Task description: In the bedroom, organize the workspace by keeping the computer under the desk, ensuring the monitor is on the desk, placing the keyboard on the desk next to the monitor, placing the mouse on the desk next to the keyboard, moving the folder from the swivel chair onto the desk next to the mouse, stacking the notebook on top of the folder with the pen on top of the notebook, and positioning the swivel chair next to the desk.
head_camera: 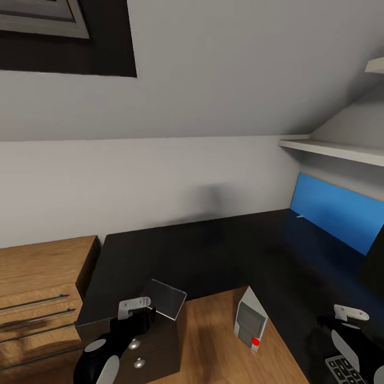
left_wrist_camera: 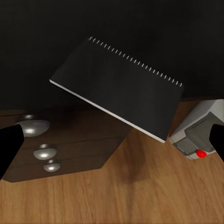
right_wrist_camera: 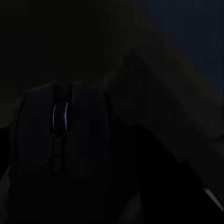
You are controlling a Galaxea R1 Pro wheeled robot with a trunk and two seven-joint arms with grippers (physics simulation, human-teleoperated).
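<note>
Bedroom corner: pale wall w/ sloped ceiling, wood floor [head_camera: 213, 341], light wooden cabinet [head_camera: 37, 288] at 9 o'clock, blue wall panel [head_camera: 333, 213] at 3 o'clock. Glossy black L-shaped tabletop [head_camera: 176, 256] runs across the middle, its three-knob drawer unit [head_camera: 154, 354] at 7 o'clock. Left gripper [head_camera: 140, 312] at 7 o'clock, fingers wide open above the notebook [head_camera: 166, 298], which lies on the tabletop, sticking out over its front edge. Computer [head_camera: 249, 322] on the floor under the tabletop at 5 o'clock. Right gripper [head_camera: 346, 320] at 4 o'clock above the keyboard [head_camera: 346, 370]; can't tell its finger state. Mouse [right_wrist_camera: 60, 140] close up in right wrist view, very dark.
</note>
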